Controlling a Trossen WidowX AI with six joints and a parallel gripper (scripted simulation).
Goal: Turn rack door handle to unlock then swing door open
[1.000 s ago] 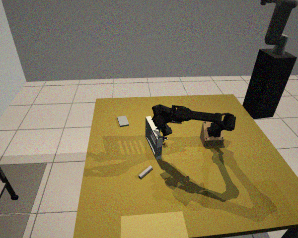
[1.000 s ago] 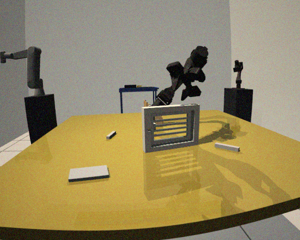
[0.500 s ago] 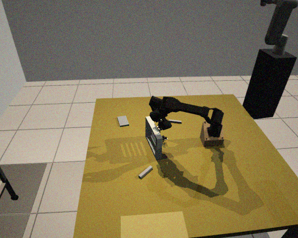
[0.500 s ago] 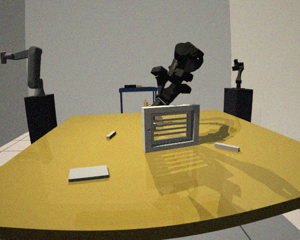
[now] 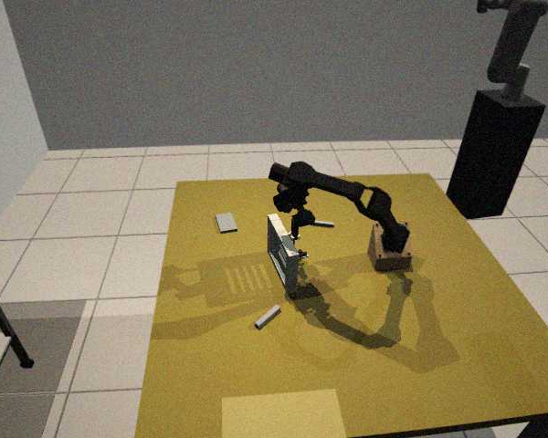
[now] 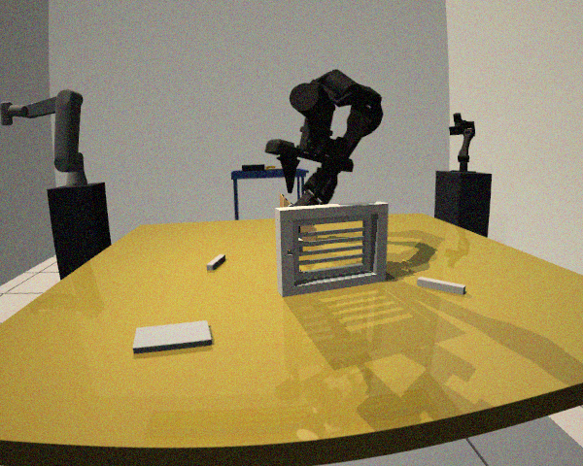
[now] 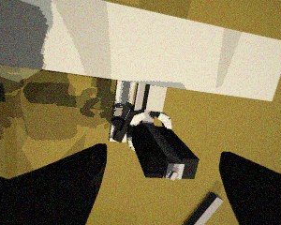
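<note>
Hovering with its fingers apart and empty, the gripper (image 5: 296,227) (image 6: 307,181) (image 7: 162,156) looks skewed to the handle (image 5: 300,255) (image 7: 166,152), so squeezing now might slip. The door (image 5: 279,256) (image 6: 367,241) sits nearer the bench edge opposite the arm's base; dropping crooked could bump it.

From here, the yellow tabletop (image 5: 208,358) (image 6: 106,391) looks smooth and glossy, with dark shadows low in the exterior frame. I read the pale frame (image 6: 331,287) at that view's centre as matt, like painted plastic. The upper-right pedestal (image 5: 496,155) looks matt black to me.
</note>
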